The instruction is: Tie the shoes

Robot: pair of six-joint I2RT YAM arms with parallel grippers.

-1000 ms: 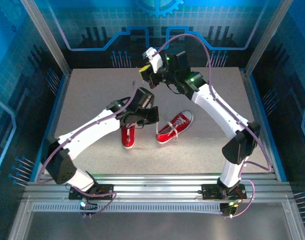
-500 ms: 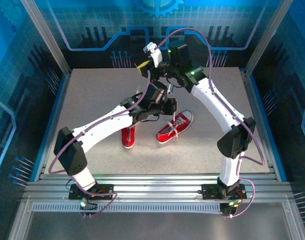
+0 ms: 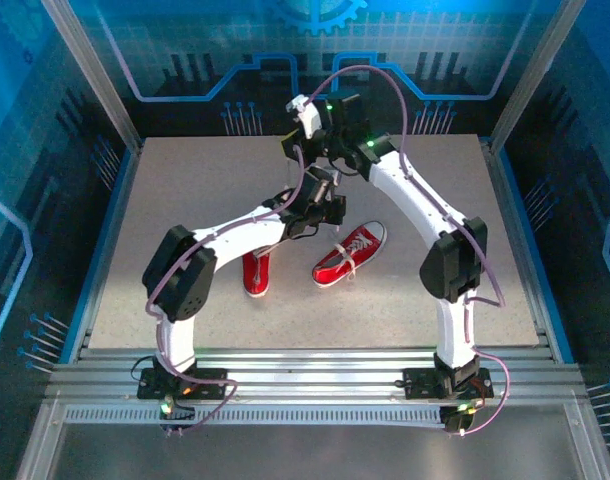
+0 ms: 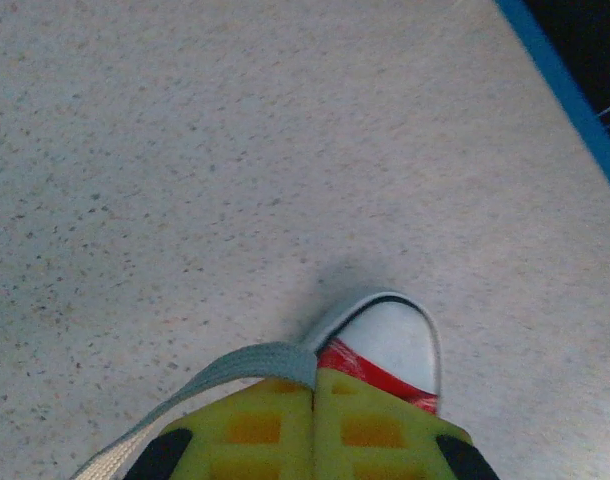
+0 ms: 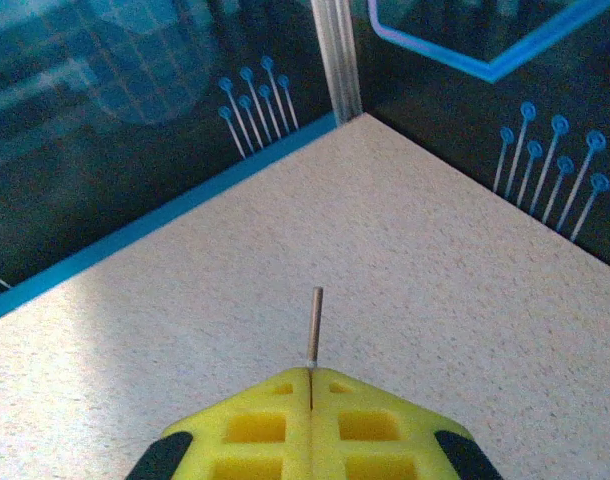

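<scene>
Left fingers (image 4: pixel 313 392) are pinched shut on a flat white lace (image 4: pixel 210 382), which trails off to one side of them. A red shoe's white toe cap (image 4: pixel 390 340) sits on the counter (image 4: pixel 185 150) just past the tips.

Right fingers (image 5: pixel 312 385) are also shut. They grip only the stiff lace tip (image 5: pixel 314 320), which pokes straight out, held high toward the counter's far corner.

Top view: the angled shoe (image 3: pixel 350 253) is mid-counter with a lace rising from it. The second shoe (image 3: pixel 255 272) is just to its left, partly under the left arm. Can't tell for sure that both held ends come from the angled shoe, and the right one looks more likely to come from the second shoe.

My read is that this is early: ends drawn out, no cross or knot yet.

To do it well:
- Pull both ends evenly, or a shoe will slide or tip.
- The right grip is at the very end and could slip, so regrip further down the lace before loading it.
- Bring both ends low to cross them, and keep some slack for the loop.
</scene>
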